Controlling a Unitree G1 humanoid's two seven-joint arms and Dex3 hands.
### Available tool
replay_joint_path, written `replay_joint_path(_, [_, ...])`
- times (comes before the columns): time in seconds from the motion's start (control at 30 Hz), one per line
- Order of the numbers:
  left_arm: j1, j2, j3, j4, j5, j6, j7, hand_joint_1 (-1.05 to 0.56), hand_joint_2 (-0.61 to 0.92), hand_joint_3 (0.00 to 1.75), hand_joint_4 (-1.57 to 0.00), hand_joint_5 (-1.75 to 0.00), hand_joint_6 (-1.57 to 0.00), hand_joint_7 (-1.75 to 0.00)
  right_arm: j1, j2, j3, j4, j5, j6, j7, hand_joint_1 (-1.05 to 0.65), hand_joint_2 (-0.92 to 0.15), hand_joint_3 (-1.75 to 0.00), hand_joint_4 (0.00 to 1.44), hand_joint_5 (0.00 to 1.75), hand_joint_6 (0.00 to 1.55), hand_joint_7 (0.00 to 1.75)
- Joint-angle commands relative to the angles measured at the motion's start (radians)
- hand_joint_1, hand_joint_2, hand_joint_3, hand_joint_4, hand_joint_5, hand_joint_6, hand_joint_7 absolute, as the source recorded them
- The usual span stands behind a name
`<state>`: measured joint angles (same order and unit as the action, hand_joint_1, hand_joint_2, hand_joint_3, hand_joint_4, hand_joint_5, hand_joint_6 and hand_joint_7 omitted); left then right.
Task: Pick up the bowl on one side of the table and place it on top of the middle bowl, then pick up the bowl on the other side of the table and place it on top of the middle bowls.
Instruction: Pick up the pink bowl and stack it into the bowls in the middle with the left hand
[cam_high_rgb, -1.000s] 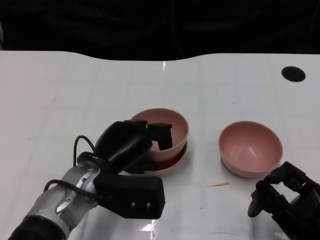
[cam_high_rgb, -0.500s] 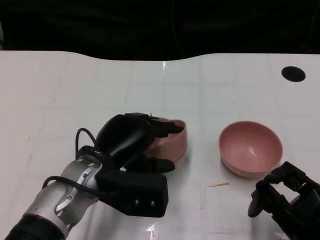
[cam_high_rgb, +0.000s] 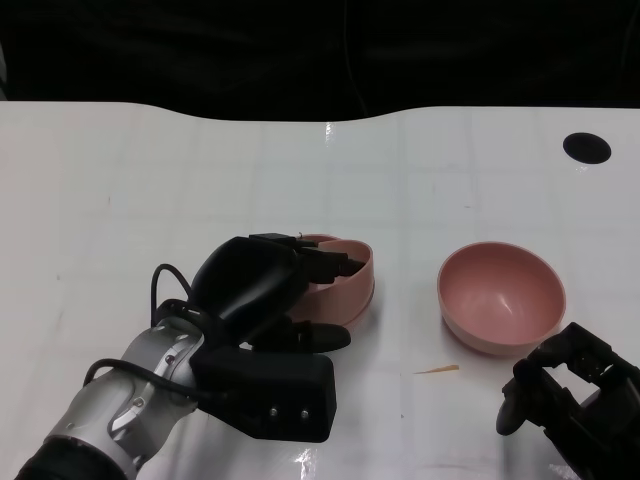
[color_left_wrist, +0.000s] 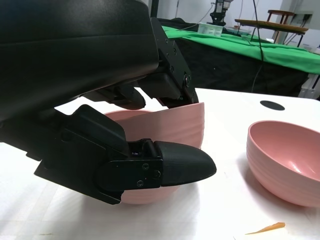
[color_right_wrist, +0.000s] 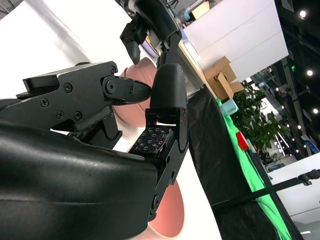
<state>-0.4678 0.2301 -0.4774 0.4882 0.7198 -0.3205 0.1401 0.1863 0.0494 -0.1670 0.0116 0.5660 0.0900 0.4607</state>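
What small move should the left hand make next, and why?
Probably open the fingers and draw back. The left hand grips the rim of the top bowl, which appears to sit on the middle one, tilted. The right bowl stands untouched near the right hand, which holds nothing.

bowls (cam_high_rgb: 502, 297): matt pink plastic, ribbed outside | table (cam_high_rgb: 150, 180): glossy white | left hand (cam_high_rgb: 262, 283): smooth black plastic

left hand (color_left_wrist: 150, 135) grips a pink bowl (color_left_wrist: 172, 127); second bowl (color_left_wrist: 285, 160) nearby.
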Motion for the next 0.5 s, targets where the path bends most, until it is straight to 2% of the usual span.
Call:
replay_joint_path(0.03, [0.01, 0.011, -0.006, 0.014, -0.002, -0.004, -0.009, -0.87, 0.92, 0.59, -0.45, 0.0, -0.65, 0.0, -0.003, -0.013, -0.011, -0.002, 0.0, -0.004, -0.002, -0.11, -0.85, -0.44, 0.9, 1.45, 0.86, 1.13])
replay_joint_path(0.17, [0.008, 0.021, -0.039, 0.03, 0.036, 0.006, -0.019, -0.89, 0.92, 0.67, -0.14, 0.0, -0.41, 0.0, -0.002, -0.015, -0.011, -0.004, -0.002, -0.001, -0.006, -0.11, -0.85, -0.44, 0.91, 1.44, 0.87, 1.13])
replay_joint_path(0.23, [0.009, 0.021, -0.05, 0.033, 0.048, 0.013, -0.018, -0.9, 0.92, 0.71, -0.04, 0.0, -0.33, 0.0, -0.003, -0.014, -0.012, -0.001, -0.002, -0.006, -0.002, -0.11, -0.85, -0.44, 0.91, 1.44, 0.87, 1.13])
replay_joint_path(0.33, [0.012, 0.016, -0.059, 0.047, 0.054, 0.012, -0.001, -0.91, 0.92, 0.73, 0.0, 0.0, -0.25, 0.0, -0.001, -0.012, -0.013, -0.002, 0.002, -0.004, -0.002, -0.12, -0.84, -0.44, 0.91, 1.45, 0.86, 1.13])
replay_joint_path(0.5, [0.015, 0.021, -0.051, 0.022, 0.057, 0.011, 0.009, -0.92, 0.92, 0.75, 0.0, 0.0, -0.25, -0.01, -0.002, -0.014, -0.014, -0.002, 0.004, -0.001, 0.001, -0.11, -0.85, -0.44, 0.91, 1.45, 0.86, 1.13])
